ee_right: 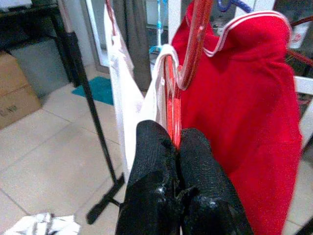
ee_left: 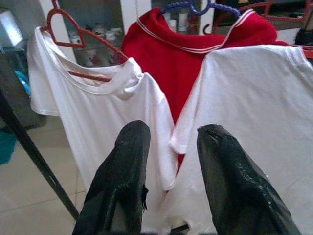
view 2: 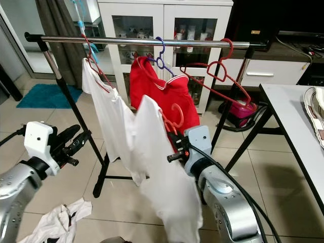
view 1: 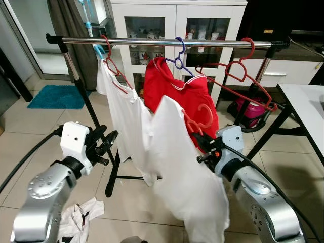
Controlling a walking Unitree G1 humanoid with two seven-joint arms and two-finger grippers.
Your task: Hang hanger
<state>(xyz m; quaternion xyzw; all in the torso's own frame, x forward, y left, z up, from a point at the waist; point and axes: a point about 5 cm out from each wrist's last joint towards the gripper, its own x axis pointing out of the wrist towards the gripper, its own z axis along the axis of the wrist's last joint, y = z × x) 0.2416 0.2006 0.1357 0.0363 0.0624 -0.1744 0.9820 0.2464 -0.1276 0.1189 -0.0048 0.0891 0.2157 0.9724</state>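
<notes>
Before you the rail (view 1: 167, 42) runs left to right, three hangers on it, your right gripper (ee_right: 172, 143) below it clamping a fourth hanger (view 1: 198, 121) carrying a shirt (view 1: 187, 172), cabinet (view 1: 177, 20) behind, table (view 1: 309, 104) right, mat (view 1: 55, 96) far left, crumpled cloth (view 1: 81, 215) on floor.

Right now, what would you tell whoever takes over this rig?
Right hand: shut on the red hanger carrying a white shirt, held below the rail, hook not yet on it.
Left hand: open, empty, beside the rack.
Done: shirt is on the hanger; a red shirt and another white shirt already hang.
Left: lift the hook over the rail, release.
</notes>
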